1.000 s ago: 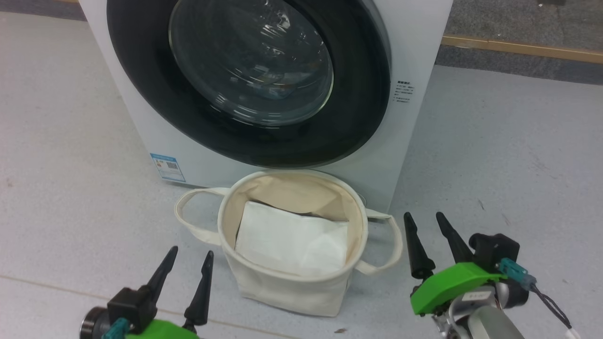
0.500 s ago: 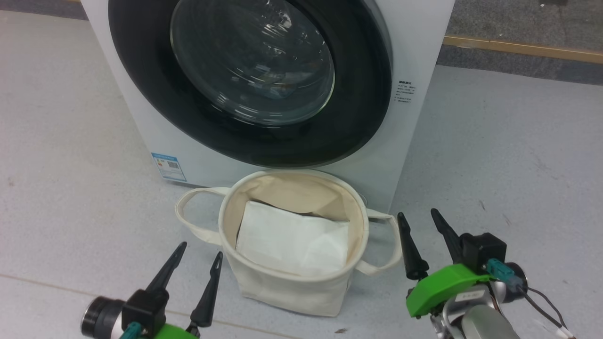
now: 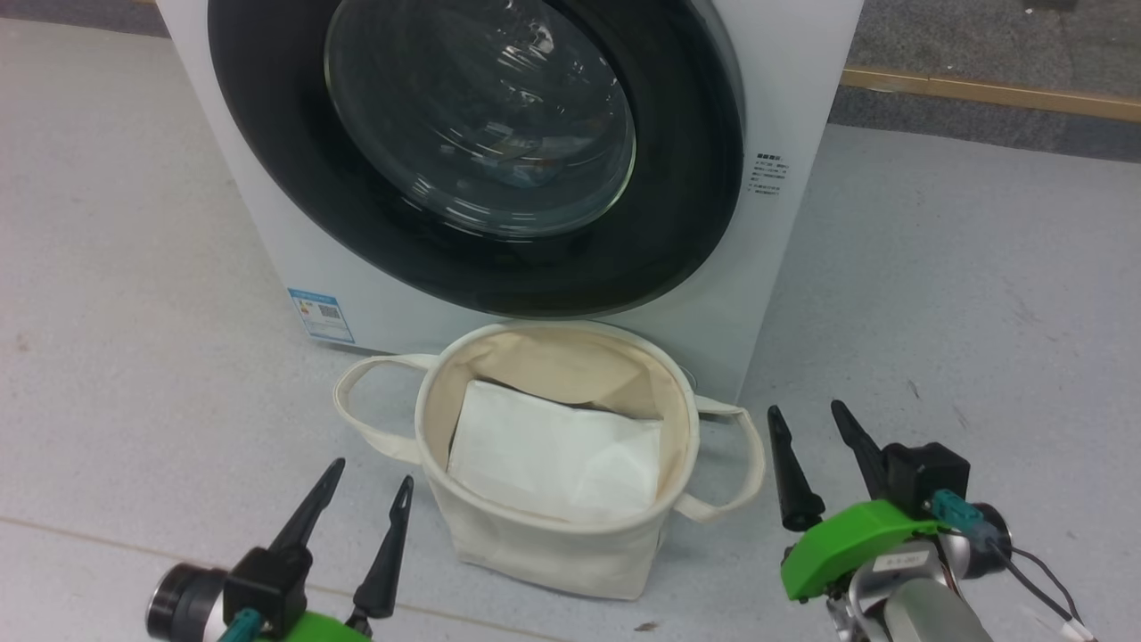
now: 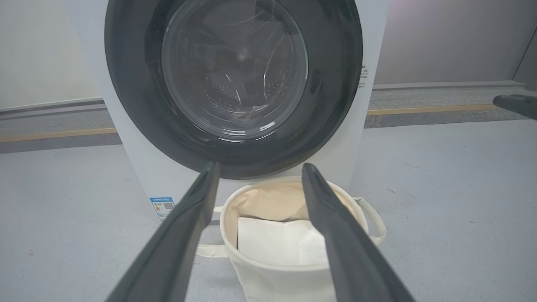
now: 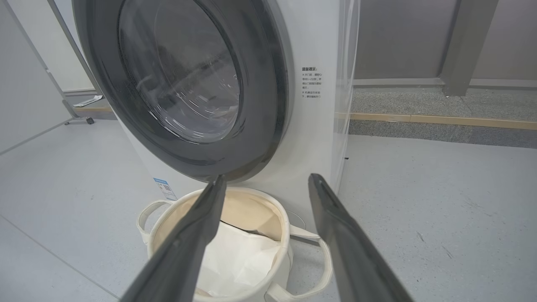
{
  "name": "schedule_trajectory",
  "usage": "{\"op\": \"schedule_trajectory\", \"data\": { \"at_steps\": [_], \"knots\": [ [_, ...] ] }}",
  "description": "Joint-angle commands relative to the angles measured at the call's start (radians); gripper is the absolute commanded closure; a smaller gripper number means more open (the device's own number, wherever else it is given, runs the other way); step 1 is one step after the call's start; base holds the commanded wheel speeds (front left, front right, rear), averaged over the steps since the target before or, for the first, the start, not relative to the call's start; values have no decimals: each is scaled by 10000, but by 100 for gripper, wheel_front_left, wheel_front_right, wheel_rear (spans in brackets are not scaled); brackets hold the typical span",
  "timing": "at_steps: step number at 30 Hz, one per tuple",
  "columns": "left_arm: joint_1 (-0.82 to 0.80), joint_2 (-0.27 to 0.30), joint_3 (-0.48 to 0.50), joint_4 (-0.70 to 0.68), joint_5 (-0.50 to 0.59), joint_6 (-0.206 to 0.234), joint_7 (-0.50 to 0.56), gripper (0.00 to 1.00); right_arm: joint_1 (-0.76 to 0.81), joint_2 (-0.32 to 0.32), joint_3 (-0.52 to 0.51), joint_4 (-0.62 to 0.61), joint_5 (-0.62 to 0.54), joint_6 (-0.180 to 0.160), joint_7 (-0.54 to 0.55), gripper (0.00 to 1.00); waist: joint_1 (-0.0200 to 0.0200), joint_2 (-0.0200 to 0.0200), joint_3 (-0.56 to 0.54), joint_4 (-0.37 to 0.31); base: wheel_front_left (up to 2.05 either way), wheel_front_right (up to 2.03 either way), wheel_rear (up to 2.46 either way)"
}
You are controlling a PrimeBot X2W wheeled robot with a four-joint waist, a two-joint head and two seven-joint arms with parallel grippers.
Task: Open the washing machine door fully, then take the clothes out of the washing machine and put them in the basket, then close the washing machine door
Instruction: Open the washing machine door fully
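The white washing machine [image 3: 789, 80] stands ahead with its door [image 3: 267, 152] closed, a black ring around bulging glass. Through the glass a faint tan bundle of clothes [image 4: 248, 118] lies low in the drum. The cream basket [image 3: 553, 557] sits on the floor against the machine's front, below the door. My left gripper [image 3: 372, 473] is open just left of the basket and holds nothing. My right gripper [image 3: 805, 408] is open beside the basket's right handle, also holding nothing. The left wrist view looks between open fingers [image 4: 260, 165] at door and basket, as does the right wrist view [image 5: 267, 177].
A white folded sheet [image 3: 553, 455] lies inside the basket. A blue label [image 3: 321, 315] marks the machine's lower left front corner. Grey floor [image 3: 963, 267] spreads on both sides, with a yellow strip [image 3: 989, 89] along the back right. The other arm's finger [image 4: 516, 104] pokes in at the left wrist view's right edge.
Both grippers have shifted only slightly near the basket, and the left wrist has turned a little. Both stay open. The door stays closed.
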Motion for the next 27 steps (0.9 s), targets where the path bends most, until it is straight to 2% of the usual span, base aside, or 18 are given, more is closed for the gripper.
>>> {"op": "schedule_trajectory", "data": {
  "at_steps": [1,14,18,19,20,21,22,23,24,27],
  "knots": [
    [-561,184,437,-243,-34,67,-120,0,-510,-43,165,-269,-66,33,-55,0,0,0,-3,0,0,0,0],
    [-592,180,531,-345,-83,36,-120,0,-783,-43,51,-249,198,33,-243,0,0,0,345,117,0,0,0],
    [-536,290,575,-401,-60,-1,-120,0,-1047,-43,28,-236,713,33,-334,0,0,0,608,116,0,0,0],
    [-510,336,600,-416,-53,-2,-120,0,-1140,-43,-11,-236,939,33,-371,5,0,0,694,111,0,0,0],
    [-493,367,636,-438,-65,-1,-120,0,-1239,-43,-67,-223,1113,33,-409,29,0,0,777,115,0,0,0],
    [-483,393,683,-475,-80,8,-120,0,-1338,-43,-139,-207,1316,33,-445,78,0,0,867,129,0,0,0],
    [-483,393,683,-475,-80,8,-120,0,-1338,-43,-139,-207,1316,33,-445,78,0,0,867,129,0,0,0],
    [-482,406,731,-515,-101,19,-120,0,-1439,-43,-219,-184,1520,33,-479,91,0,0,954,150,0,0,0],
    [-485,406,775,-545,-133,24,-120,0,-1541,-43,-314,-148,1687,33,-510,100,0,0,1033,180,0,0,0],
    [-582,373,822,-674,-159,-10,-120,0,-2015,-43,-667,61,2218,33,-580,100,0,0,1366,333,0,0,0]
  ]
}}
